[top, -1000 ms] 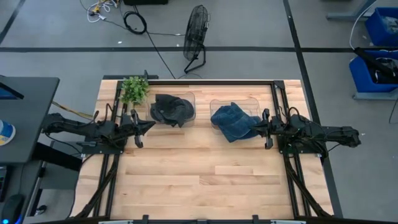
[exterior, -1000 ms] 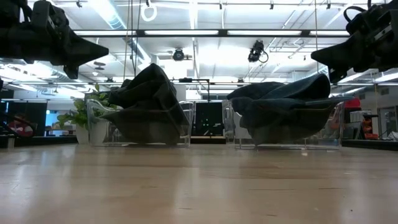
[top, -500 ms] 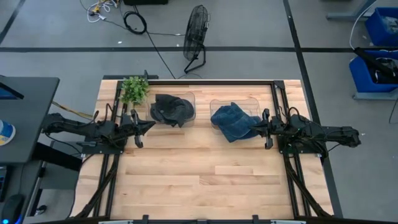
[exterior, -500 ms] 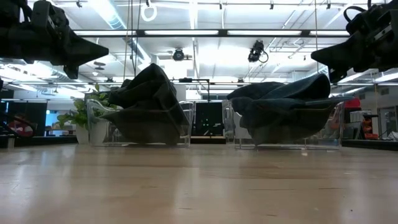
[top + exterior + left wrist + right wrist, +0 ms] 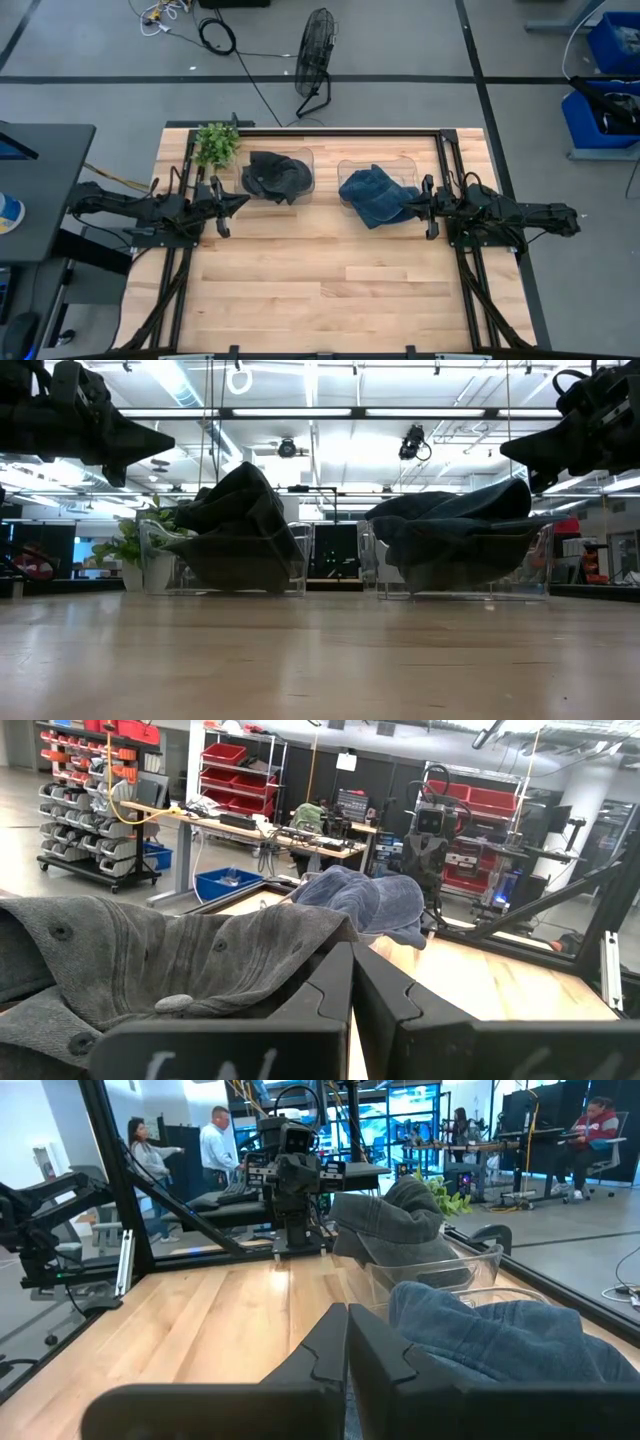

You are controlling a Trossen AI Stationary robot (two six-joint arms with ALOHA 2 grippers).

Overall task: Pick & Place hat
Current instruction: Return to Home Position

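A dark grey hat [image 5: 275, 175] lies heaped in the left clear tray [image 5: 306, 158], spilling over its rim; it also shows in the low view [image 5: 235, 510] and the left wrist view [image 5: 150, 960]. A blue denim hat [image 5: 375, 195] lies in the right clear tray [image 5: 350, 168], draped over its near edge [image 5: 455, 520] [image 5: 500, 1340]. My left gripper [image 5: 244, 201] hovers shut just left of the grey hat, above the table [image 5: 350, 982]. My right gripper [image 5: 406, 207] hovers shut at the blue hat's right side [image 5: 347, 1342].
A small green potted plant [image 5: 216, 144] stands at the far left corner beside the grey hat's tray. The wooden table's near half [image 5: 320, 290] is bare. Black frame rails [image 5: 445, 150] run along the far and side edges. People stand in the room beyond.
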